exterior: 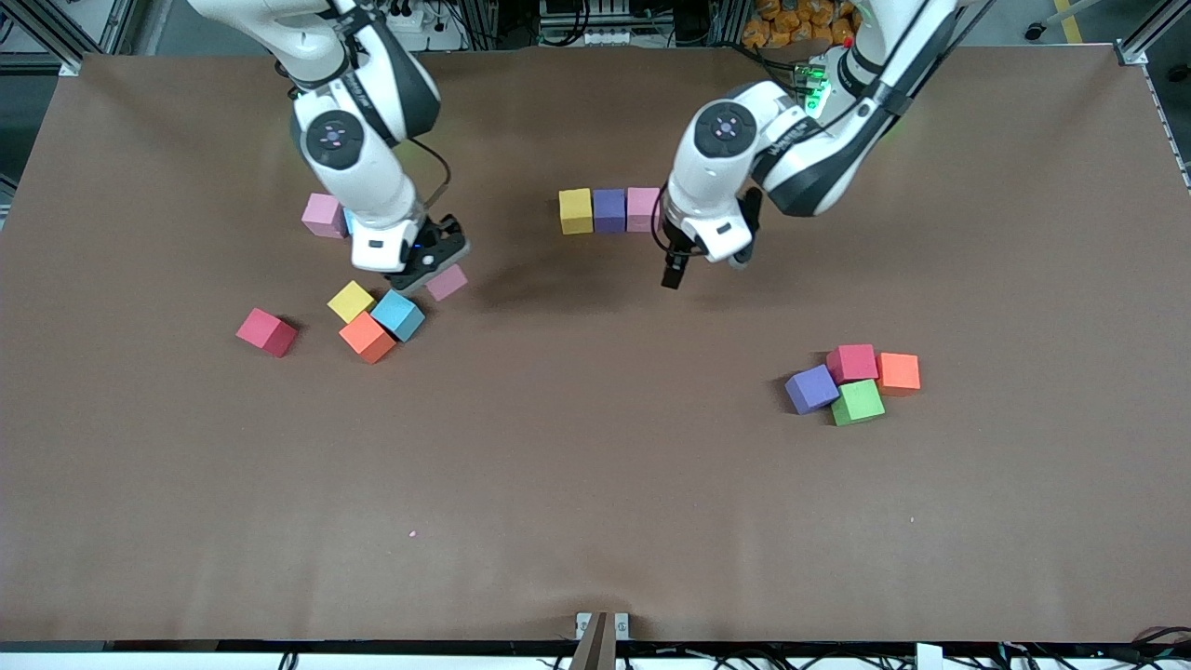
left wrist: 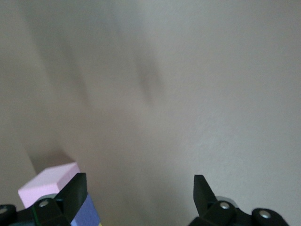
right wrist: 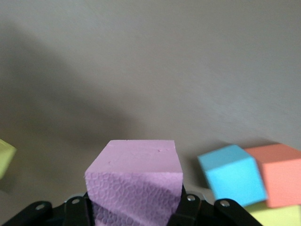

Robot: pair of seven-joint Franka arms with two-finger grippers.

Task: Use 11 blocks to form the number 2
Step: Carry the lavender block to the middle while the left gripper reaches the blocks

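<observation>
My right gripper (exterior: 435, 268) (right wrist: 134, 203) is shut on a pink block (exterior: 448, 282) (right wrist: 135, 181), held well above the table beside a group of yellow (exterior: 351, 301), orange (exterior: 367, 337) and red (exterior: 266, 332) blocks. A row of yellow (exterior: 576, 211), purple (exterior: 609, 210) and pink (exterior: 642, 208) blocks lies mid-table. My left gripper (exterior: 705, 265) (left wrist: 140, 188) hangs open and empty right beside the row's pink block (left wrist: 49, 182). Purple (exterior: 811, 388), red (exterior: 852, 363), orange (exterior: 899, 373) and green (exterior: 857, 402) blocks cluster toward the left arm's end.
A light-blue cube (exterior: 398, 314) (right wrist: 232, 175) touches the yellow and orange blocks. Another pink block (exterior: 323, 214) lies partly hidden by the right arm. The brown table (exterior: 595, 484) stretches bare toward the front camera.
</observation>
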